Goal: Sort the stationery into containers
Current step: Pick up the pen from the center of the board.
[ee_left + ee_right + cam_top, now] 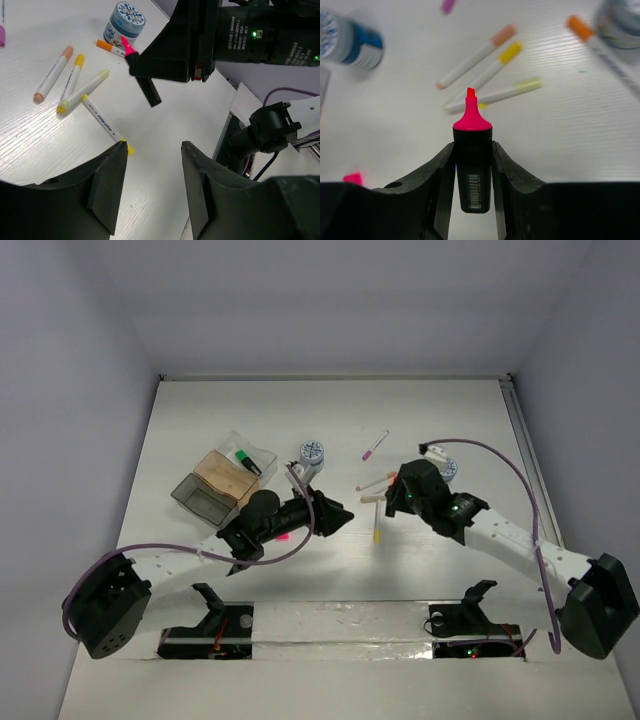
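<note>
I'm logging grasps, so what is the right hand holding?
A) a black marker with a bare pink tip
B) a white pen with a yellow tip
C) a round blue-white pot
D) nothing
A: the right wrist view shows the right hand shut on the black marker, with the marker's pink tip sticking out past the fingers.
</note>
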`<action>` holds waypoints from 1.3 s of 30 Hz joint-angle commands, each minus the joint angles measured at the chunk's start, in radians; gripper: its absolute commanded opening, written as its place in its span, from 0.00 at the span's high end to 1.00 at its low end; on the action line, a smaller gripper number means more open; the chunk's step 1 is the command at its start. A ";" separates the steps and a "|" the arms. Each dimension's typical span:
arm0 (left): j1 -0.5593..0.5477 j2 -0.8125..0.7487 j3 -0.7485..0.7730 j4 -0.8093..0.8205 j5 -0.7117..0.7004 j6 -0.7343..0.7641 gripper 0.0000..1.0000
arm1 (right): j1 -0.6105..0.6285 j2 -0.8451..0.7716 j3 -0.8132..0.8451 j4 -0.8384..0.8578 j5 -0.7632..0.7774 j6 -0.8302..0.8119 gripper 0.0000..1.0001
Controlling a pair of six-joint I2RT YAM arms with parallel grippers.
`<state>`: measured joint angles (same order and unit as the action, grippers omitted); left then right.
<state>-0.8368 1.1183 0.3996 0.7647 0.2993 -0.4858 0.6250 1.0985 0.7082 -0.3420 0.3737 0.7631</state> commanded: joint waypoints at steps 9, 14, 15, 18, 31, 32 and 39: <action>-0.004 0.041 0.074 -0.041 -0.152 0.036 0.55 | 0.239 0.181 0.169 0.297 0.085 -0.097 0.98; -0.004 0.043 0.073 -0.057 -0.216 0.042 0.56 | 0.248 0.179 0.165 0.377 0.085 -0.107 0.98; -0.004 0.046 0.074 -0.058 -0.216 0.044 0.56 | 0.248 0.176 0.160 0.391 0.080 -0.107 0.98; -0.004 0.061 0.074 -0.038 -0.200 0.043 0.56 | 0.266 0.178 0.158 0.426 0.051 -0.104 0.98; -0.004 0.077 0.064 0.011 -0.170 0.026 0.55 | 0.343 0.227 0.174 0.503 0.007 -0.102 0.97; -0.004 0.069 0.061 0.015 -0.180 0.026 0.55 | 0.343 0.227 0.169 0.506 0.005 -0.100 0.97; -0.004 0.064 0.050 0.025 -0.210 0.013 0.62 | 0.364 0.201 0.134 0.541 -0.016 -0.074 0.97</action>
<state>-0.8368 1.2034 0.4343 0.7124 0.1135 -0.4618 0.9585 1.3262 0.8379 0.1261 0.3859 0.6777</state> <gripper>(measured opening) 0.393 0.372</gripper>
